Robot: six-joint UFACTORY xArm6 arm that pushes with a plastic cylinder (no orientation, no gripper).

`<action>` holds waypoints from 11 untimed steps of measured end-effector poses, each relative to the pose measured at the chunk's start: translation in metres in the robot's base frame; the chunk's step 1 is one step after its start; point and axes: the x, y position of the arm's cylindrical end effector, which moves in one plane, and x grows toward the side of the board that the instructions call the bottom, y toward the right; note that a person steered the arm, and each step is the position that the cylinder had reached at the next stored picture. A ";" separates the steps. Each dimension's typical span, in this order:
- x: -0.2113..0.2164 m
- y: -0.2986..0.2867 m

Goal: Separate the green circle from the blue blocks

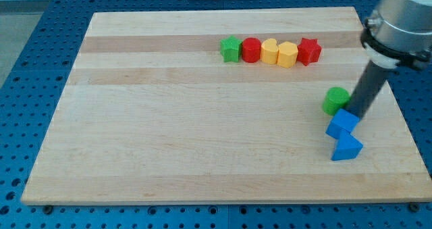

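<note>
the rod's tip (354,115) holds nothing; it rests between the green circle (335,100), just to its left in the view, and the blue cube (342,123) below it, with the blue triangle (347,148) lower still. the likely risk: a downward drift would shove the blue blocks instead, or the circle could slip off sideways and stay close.

Wooden board (169,134) on blue pegboard (27,87)

a lab bench, blue perforated table (40,67) under a wooden board (169,134) — robot arm (401,19) overhead
</note>
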 end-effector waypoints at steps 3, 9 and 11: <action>0.010 0.025; -0.021 -0.089; -0.019 -0.099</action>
